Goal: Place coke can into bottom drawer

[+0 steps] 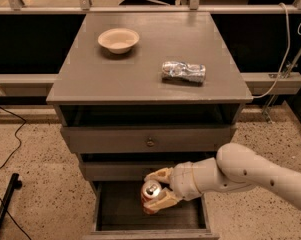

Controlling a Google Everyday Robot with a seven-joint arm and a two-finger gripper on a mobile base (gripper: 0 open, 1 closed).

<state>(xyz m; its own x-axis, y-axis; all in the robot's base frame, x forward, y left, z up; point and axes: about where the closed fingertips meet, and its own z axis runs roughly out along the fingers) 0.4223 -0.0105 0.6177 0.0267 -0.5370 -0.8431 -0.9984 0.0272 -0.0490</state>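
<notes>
In the camera view, I am reaching my arm in from the right, low in front of the cabinet. My gripper is hanging over the open bottom drawer, just under the drawer above it, and its two tan fingers are clamping the coke can between them. The can is standing roughly upright, silver top facing up, above the drawer's dark interior; I cannot tell whether it is touching the floor of the drawer. On the cabinet top a pale bowl is sitting at the back left and a crushed silver can is lying toward the right
</notes>
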